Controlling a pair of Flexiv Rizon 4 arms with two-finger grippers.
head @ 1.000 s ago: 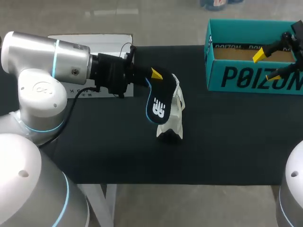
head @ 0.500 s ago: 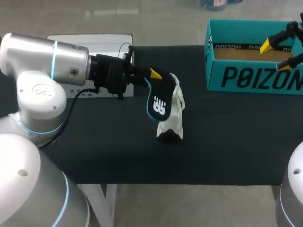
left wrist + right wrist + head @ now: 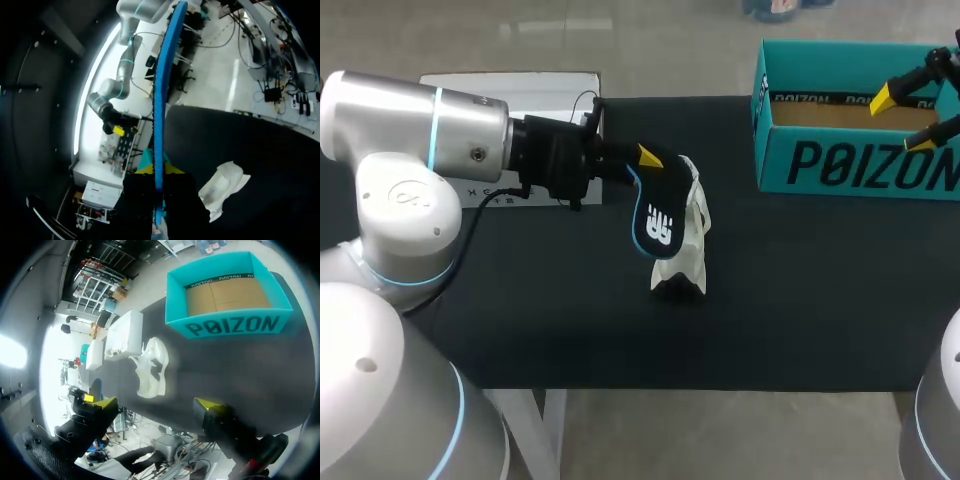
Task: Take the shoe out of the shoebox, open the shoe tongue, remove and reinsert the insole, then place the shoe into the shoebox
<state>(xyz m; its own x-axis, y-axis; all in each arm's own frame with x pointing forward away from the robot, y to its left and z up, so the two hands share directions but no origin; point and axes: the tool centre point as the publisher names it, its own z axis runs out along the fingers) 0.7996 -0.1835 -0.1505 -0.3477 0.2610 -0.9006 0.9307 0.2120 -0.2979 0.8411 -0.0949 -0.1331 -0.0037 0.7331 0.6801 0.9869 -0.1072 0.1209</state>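
Observation:
My left gripper [image 3: 644,162] is shut on the toe end of a black insole [image 3: 656,215] with a blue edge and a white logo. It holds the insole up beside and above the white shoe [image 3: 687,248], which lies on the black table. In the left wrist view the insole [image 3: 159,100] stands edge-on between the yellow tips of the left gripper [image 3: 156,171], with the shoe [image 3: 223,186] off to one side below. The teal shoebox [image 3: 860,165] stands at the back right. My right gripper [image 3: 905,118] is open over its right end. Its wrist view takes in the shoebox [image 3: 235,325], the shoe [image 3: 152,367] and the right gripper [image 3: 156,403].
A white box [image 3: 520,90] sits at the back left of the table, behind my left arm; it shows as the white box [image 3: 125,335] beyond the shoe in the right wrist view. Bare black tabletop [image 3: 800,300] lies between the shoe and the shoebox.
My right gripper has drawn back and to the right over the shoebox's end. The left gripper and the insole have barely shifted.

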